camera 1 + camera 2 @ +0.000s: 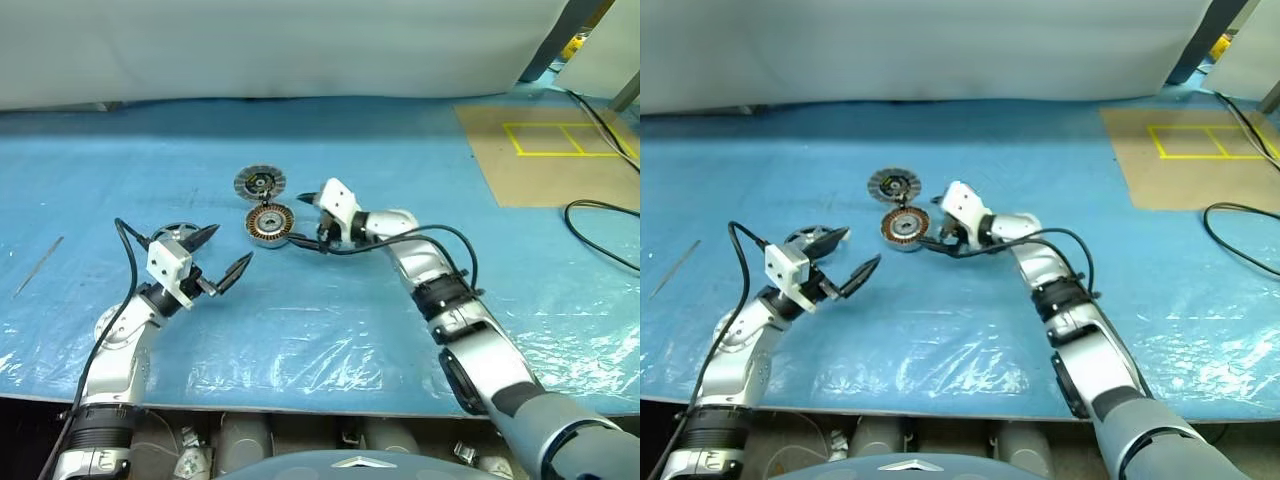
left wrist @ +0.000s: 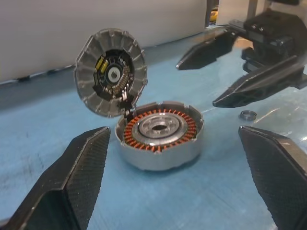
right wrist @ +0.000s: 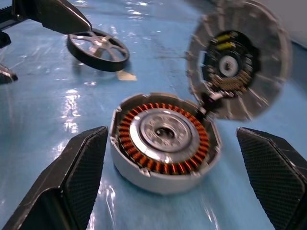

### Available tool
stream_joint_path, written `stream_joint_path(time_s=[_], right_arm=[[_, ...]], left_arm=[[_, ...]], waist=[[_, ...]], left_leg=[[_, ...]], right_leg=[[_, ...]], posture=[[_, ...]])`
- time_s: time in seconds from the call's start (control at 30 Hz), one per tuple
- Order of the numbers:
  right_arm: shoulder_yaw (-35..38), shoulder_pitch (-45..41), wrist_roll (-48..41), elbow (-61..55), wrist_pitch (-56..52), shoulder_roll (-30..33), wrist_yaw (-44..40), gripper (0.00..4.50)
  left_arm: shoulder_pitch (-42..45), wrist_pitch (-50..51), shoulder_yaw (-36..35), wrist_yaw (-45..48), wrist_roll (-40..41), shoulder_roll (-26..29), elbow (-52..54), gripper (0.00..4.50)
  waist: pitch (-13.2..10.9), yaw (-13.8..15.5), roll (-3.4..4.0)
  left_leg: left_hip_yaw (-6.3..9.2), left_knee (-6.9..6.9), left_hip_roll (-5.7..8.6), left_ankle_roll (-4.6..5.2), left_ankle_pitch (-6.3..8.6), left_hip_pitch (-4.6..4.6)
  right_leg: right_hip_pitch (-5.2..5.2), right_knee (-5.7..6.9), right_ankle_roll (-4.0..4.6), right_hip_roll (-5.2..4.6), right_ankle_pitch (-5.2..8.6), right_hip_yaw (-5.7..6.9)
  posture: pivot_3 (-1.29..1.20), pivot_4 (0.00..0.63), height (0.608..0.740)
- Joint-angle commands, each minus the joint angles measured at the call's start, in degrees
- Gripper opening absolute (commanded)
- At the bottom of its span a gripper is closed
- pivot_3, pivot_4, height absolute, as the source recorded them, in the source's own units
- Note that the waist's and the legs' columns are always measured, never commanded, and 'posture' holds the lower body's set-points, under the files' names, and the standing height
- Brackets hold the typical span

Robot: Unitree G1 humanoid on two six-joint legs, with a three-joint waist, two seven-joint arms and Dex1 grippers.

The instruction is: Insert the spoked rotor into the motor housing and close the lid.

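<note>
The motor housing, a short silver cylinder with copper windings, sits mid-table on the blue sheet. Its lid, a finned grey disc, stands tilted open at the housing's far rim, showing its inner face. The spoked rotor, black-rimmed with silver spokes, lies flat on the sheet to the housing's left, partly hidden behind my left gripper. My left gripper is open and empty, pointing at the housing from the left. My right gripper is open and empty, just right of the housing, its fingers reaching toward it.
A small dark ring lies on the sheet by the right gripper. A thin rod rests at the far left. A tan board with yellow tape and a black cable are at the right.
</note>
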State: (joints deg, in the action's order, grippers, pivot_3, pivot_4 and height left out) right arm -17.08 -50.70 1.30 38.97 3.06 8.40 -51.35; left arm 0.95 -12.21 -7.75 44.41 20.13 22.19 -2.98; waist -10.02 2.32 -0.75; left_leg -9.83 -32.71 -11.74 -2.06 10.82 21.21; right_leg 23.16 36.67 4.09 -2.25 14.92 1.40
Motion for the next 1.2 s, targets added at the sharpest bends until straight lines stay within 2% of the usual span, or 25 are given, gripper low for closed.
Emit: stream_joint_path(time_s=[0.03, 0.2, 0.33, 1.2], right_arm=[[-1.06, -7.01, 2.08, 8.67, 0.72, -2.78, -0.93, 4.47], [-4.03, -16.11, 8.06, 23.46, 1.64, -6.41, 0.96, 4.47], [-4.76, -19.37, 10.81, 28.62, 3.80, -7.44, 0.58, 4.47], [-4.62, -19.29, 16.07, 30.17, 8.63, -7.96, -1.58, 4.47]], left_arm=[[-2.64, 0.00, 0.02, -2.04, -0.21, -0.69, 4.66, 4.50], [-7.13, -0.31, 0.25, -4.61, -1.01, -1.85, 7.66, 4.50], [-9.36, 0.02, 0.26, -6.26, -1.28, -2.34, 9.83, 4.50], [-9.30, -0.16, 1.68, -7.02, -1.84, -2.35, 9.01, 4.50]], waist=[[0.00, 0.09, 0.00], [-0.03, 0.17, 0.04], [-0.04, 0.27, 0.06], [-0.06, 0.19, 0.10]], left_leg=[[-0.01, -0.01, -0.02, 0.00, 0.00, 0.01], [-0.04, -0.02, -0.05, 0.01, 0.01, 0.04], [-0.07, -0.01, -0.06, 0.01, 0.01, 0.06], [-0.13, -0.03, -0.10, 0.24, 0.14, 0.05]], right_leg=[[0.00, 0.01, 0.01, 0.01, 0.01, 0.01], [0.02, 0.03, 0.08, -0.01, 0.04, 0.05], [0.04, 0.03, 0.10, -0.02, 0.06, 0.06], [0.10, 0.09, 0.14, -0.01, 0.07, 0.06]], posture=[[0.00, 0.150, 0.740], [0.00, 0.150, 0.740], [0.00, 0.150, 0.740], [0.00, 0.150, 0.740]])
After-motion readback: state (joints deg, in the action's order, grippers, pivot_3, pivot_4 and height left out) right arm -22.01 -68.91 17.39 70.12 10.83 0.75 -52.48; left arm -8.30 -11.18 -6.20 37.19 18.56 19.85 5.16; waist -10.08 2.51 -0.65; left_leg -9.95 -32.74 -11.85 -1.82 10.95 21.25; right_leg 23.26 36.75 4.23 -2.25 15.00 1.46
